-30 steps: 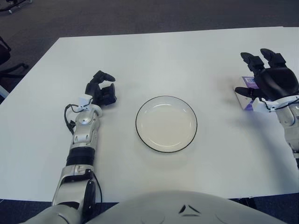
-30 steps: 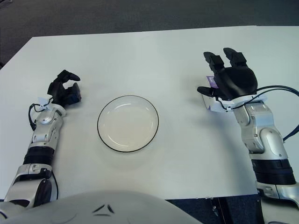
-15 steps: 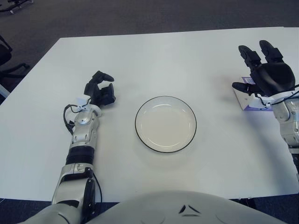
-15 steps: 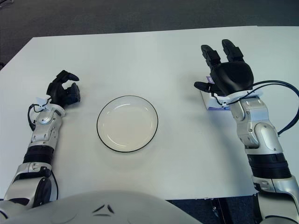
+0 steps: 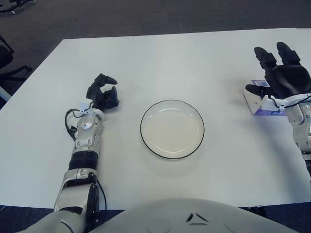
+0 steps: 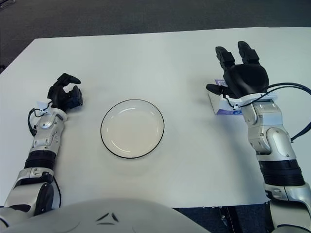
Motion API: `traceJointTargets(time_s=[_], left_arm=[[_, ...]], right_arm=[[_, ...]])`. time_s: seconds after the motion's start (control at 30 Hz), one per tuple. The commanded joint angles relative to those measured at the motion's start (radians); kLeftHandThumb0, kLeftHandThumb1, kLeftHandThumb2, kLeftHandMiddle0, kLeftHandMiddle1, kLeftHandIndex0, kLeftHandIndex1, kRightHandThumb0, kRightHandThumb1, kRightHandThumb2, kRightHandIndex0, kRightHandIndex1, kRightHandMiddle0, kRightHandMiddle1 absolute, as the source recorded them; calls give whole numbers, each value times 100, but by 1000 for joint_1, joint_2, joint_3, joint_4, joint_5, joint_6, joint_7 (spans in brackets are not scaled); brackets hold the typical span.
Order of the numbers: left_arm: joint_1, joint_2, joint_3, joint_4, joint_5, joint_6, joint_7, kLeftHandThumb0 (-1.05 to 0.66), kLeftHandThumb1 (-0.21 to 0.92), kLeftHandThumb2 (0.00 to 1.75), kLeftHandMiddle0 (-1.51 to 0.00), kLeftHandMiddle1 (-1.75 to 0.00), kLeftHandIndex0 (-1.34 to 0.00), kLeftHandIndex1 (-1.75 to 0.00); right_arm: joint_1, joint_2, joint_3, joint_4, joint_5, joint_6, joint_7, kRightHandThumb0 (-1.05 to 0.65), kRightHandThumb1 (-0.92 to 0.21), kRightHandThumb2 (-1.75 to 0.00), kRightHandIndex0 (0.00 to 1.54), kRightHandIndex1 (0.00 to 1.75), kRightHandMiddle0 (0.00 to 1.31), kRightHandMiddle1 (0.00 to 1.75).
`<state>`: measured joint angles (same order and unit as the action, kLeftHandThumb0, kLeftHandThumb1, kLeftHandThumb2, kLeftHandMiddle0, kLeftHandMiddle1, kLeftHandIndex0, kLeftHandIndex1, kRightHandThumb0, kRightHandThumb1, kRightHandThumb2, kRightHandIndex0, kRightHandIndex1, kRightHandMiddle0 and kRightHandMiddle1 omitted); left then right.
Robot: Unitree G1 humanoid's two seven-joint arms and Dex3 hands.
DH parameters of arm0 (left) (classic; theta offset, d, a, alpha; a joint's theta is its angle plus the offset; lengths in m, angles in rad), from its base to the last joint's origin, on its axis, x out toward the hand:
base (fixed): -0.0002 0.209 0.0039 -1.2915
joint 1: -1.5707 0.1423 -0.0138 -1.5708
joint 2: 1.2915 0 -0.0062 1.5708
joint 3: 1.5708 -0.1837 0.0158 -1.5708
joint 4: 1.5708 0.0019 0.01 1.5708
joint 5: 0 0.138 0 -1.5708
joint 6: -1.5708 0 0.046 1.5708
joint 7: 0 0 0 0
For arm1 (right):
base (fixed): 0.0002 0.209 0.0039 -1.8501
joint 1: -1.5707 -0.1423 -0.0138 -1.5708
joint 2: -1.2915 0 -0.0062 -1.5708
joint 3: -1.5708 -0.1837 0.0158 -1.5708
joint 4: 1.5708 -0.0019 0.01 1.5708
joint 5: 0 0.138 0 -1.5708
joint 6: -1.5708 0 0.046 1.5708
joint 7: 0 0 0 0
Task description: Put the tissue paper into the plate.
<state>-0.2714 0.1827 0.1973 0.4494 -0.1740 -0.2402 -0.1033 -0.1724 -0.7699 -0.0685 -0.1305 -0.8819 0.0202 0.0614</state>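
Both hands empty: right hand (image 6: pixel 241 77) spread above tissue pack (image 6: pixel 219 104), right of plate (image 6: pixel 132 128); left hand (image 6: pixel 65 95) curled, left of plate.

Our right hand (image 6: pixel 240 77) covers most of the tissue pack (image 6: pixel 221 106); its print is too small to read, and whether we touch it is unclear.
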Motion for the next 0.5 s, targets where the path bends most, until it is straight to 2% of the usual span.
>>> traceJointTargets(time_s=[0.0, 0.47], left_arm=[[129, -73, -9, 104, -1, -5, -3, -45, 41, 120, -130, -175, -54, -175], [120, -60, -8, 128, -1, -20, -5, -45, 42, 119, -129, -175, -53, -175]], right_arm=[[16, -17, -14, -16, -15, 18, 3, -105, -92, -79, 0, 0, 0, 16], [55, -29, -23, -43, -62, 118, 43, -105, -92, -79, 0, 0, 0, 3]])
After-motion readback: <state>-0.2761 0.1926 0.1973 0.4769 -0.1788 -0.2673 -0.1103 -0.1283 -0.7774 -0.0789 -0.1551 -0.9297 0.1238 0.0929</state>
